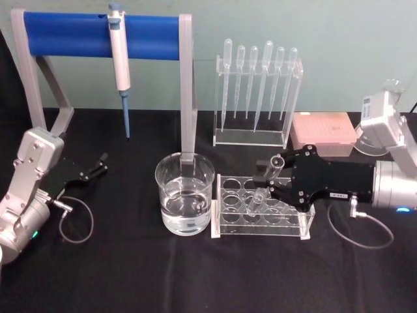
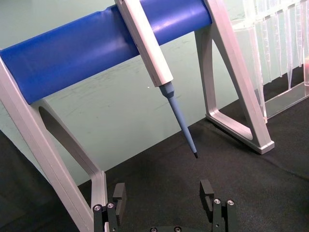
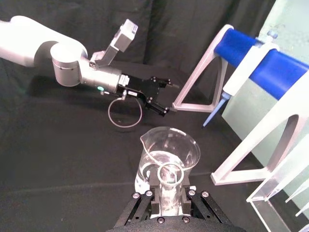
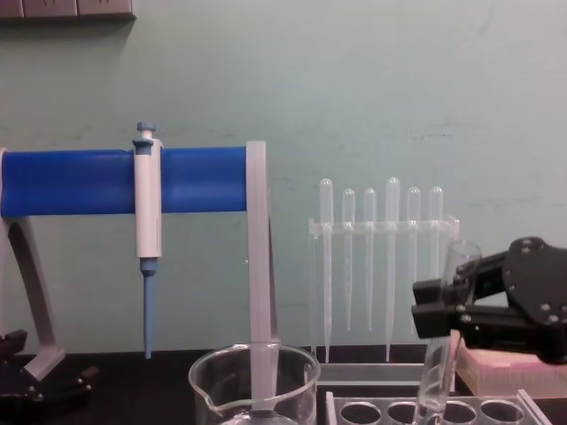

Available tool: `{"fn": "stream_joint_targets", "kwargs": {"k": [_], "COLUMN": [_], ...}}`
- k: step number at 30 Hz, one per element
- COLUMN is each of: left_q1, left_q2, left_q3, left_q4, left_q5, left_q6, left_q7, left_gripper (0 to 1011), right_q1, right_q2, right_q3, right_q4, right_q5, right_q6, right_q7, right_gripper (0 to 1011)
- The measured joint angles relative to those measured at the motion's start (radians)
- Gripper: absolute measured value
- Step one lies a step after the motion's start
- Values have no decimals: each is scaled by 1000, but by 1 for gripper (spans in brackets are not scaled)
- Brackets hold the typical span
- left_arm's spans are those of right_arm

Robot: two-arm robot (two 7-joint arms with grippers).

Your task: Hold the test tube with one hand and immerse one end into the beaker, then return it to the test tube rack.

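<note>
Glass in the grip: the right gripper (image 1: 279, 177) is clamped on the test tube (image 1: 266, 184), which leans over the clear rack (image 1: 262, 228), its lower end at a rack hole and not at the beaker (image 1: 184, 193) just beside. The dip looks already done and the return under way. The beaker holds clear liquid partway up; the tube looks empty. The left gripper (image 1: 96, 167) sits parked well apart, jaws spread, holding nothing
</note>
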Motion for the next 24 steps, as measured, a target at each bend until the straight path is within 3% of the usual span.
{"fn": "stream_joint_targets", "kwargs": {"k": [14, 24], "left_q1": [0, 0], "left_q2": [0, 0], "left_q3": [0, 0], "left_q4": [0, 0], "left_q5": [0, 0], "left_q6": [0, 0], "left_q7": [0, 0], "left_gripper": [1000, 1000], "right_q1": [-17, -18], "right_q2": [-29, -31], "right_q3": [1, 1], "right_q4": [46, 47], "right_q5": [-39, -73], "right_q6": [-17, -16], "right_q7": [0, -12], "right_gripper": [236, 237]}}
